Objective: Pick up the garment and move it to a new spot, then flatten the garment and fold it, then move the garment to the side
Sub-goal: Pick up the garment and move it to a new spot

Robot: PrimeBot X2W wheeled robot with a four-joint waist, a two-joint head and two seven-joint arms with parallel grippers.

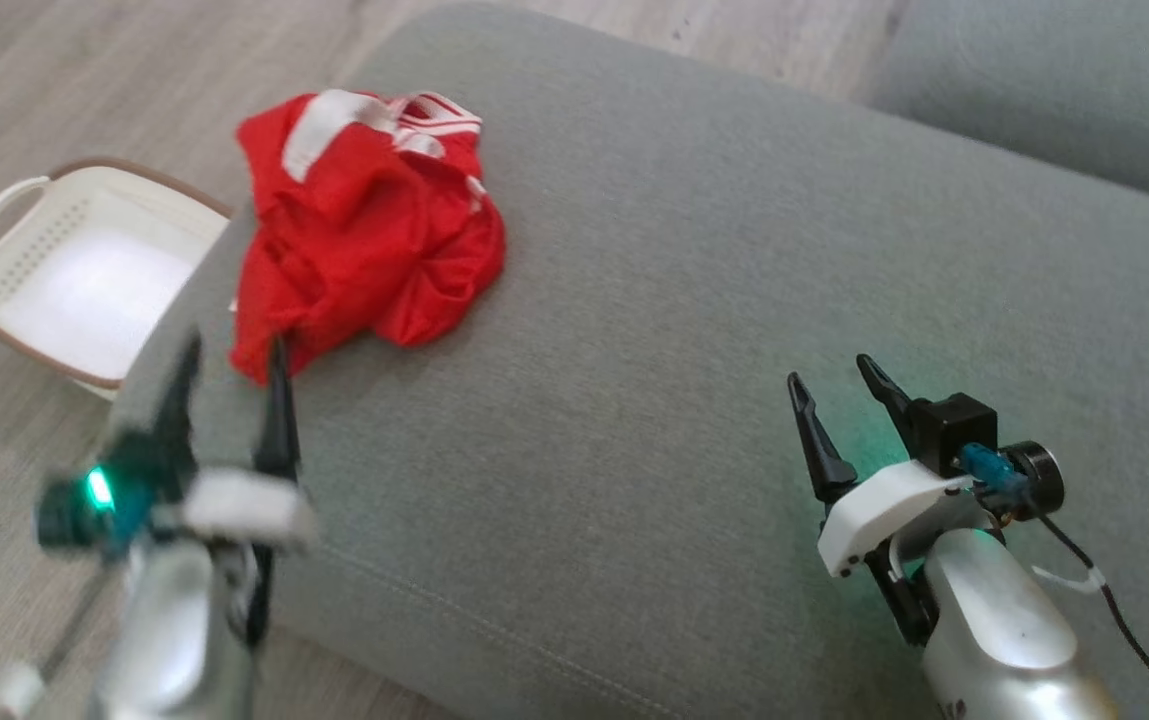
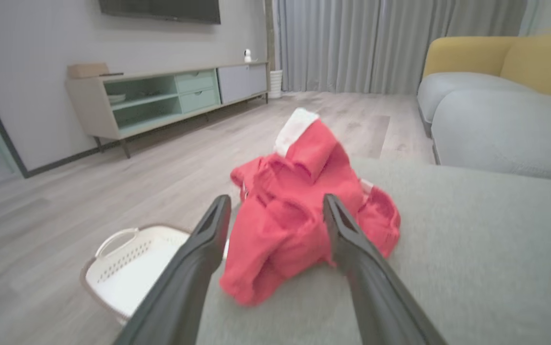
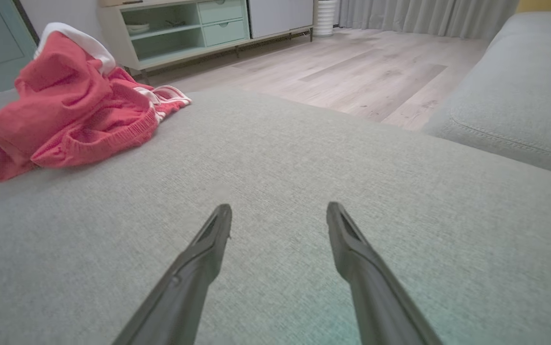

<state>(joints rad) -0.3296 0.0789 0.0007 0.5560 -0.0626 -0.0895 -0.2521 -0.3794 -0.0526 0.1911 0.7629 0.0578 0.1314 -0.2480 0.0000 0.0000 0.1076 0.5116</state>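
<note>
A white perforated plastic basket (image 1: 84,270) is seen on the floor (image 1: 54,80) at far left. Beside it, the left gripper (image 1: 236,345) is held spread wide and empty, just short of the crumpled red white-striped garment (image 1: 364,230), which is heaped at the left edge of the grey-green fabric cushion (image 1: 684,300). Further right, the right gripper (image 1: 827,368) is spread wide over bare cushion.

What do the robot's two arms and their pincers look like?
The left pincer and the right pincer each have two long, tapering black fingers on a white bracket above a glossy silver forearm. Both wrists glow with green light. A black cable trails from the right wrist.
</note>
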